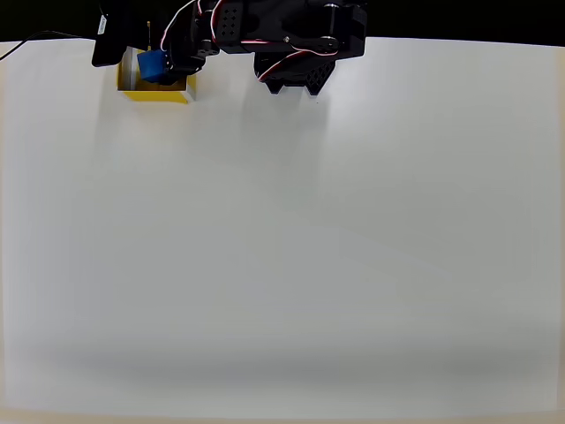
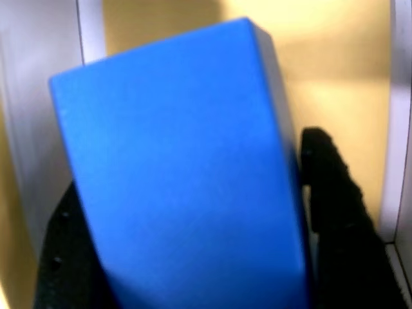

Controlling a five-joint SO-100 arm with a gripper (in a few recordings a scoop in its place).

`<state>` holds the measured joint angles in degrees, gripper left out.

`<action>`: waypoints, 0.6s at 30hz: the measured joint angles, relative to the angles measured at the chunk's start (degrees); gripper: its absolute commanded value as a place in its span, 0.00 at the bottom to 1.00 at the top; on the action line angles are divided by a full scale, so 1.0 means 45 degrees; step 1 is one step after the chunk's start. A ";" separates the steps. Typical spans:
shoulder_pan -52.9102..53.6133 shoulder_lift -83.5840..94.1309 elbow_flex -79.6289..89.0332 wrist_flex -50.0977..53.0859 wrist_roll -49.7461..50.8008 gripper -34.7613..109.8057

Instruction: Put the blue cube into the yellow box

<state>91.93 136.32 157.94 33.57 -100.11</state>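
The blue cube (image 1: 152, 65) hangs over the yellow box (image 1: 159, 92) at the far left of the table in the overhead view. My black gripper (image 1: 155, 62) is shut on it. In the wrist view the blue cube (image 2: 180, 174) looms large and tilted, held between my two black fingers (image 2: 331, 199). Behind it lies the yellow floor of the box (image 2: 328, 96), with the box's white rim running along the right side. Whether the cube touches the box floor I cannot tell.
The arm's black base and servos (image 1: 291, 44) sit at the table's far edge, right of the box. The white tabletop (image 1: 309, 247) stretches wide towards the near edge.
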 measured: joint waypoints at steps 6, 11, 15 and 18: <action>0.0176 0.0352 0.0234 -0.0449 -0.0137 0.54; 0.0488 0.0488 0.0234 -0.0449 -0.0469 0.56; 0.0625 0.0879 0.0234 -0.0430 -0.0781 0.57; 0.0723 0.1191 0.0156 -0.0098 -0.0820 0.56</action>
<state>95.19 141.68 158.64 33.13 -103.80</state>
